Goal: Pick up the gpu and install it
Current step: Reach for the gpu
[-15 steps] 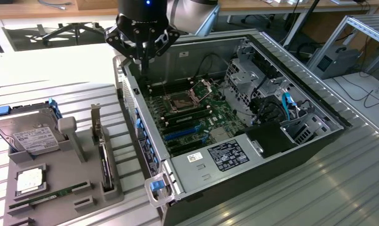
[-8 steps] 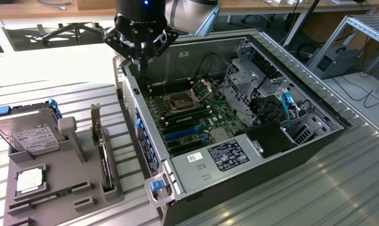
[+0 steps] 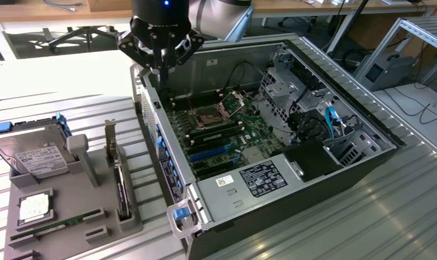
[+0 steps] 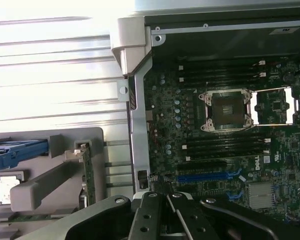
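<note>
The gpu stands on its edge in a slot of the grey holder tray at the exterior view's left, its silver bracket pointing up. In the wrist view the gpu is a thin card beside the case wall. My gripper hangs high over the back corner of the open computer case, well apart from the gpu. Its fingers lie together with nothing between them, so the gripper is shut and empty.
The tray also carries a silver hard drive and a green RAM stick. Inside the case lies the motherboard with its CPU socket and a blue expansion slot. Cables and drive cages crowd the case's right side.
</note>
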`<state>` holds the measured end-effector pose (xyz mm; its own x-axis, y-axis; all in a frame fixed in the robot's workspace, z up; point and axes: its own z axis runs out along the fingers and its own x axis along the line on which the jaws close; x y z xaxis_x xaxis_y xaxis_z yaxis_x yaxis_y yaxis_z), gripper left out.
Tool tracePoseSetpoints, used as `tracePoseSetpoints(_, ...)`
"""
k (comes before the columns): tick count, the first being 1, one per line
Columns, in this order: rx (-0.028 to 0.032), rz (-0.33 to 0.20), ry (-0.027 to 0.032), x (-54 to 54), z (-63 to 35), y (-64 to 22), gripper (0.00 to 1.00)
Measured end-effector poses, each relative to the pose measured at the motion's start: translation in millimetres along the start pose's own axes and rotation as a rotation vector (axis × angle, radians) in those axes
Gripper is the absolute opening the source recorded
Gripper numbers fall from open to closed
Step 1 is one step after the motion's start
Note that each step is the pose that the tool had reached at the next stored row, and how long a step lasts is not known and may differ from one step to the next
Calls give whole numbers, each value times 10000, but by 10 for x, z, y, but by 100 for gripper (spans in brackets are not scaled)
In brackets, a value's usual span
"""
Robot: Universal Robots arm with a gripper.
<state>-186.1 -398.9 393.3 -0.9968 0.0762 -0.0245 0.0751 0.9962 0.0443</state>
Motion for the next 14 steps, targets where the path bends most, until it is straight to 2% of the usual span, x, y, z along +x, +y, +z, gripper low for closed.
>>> tracePoseSetpoints(14,0,0,-1,33,-1,-3,11)
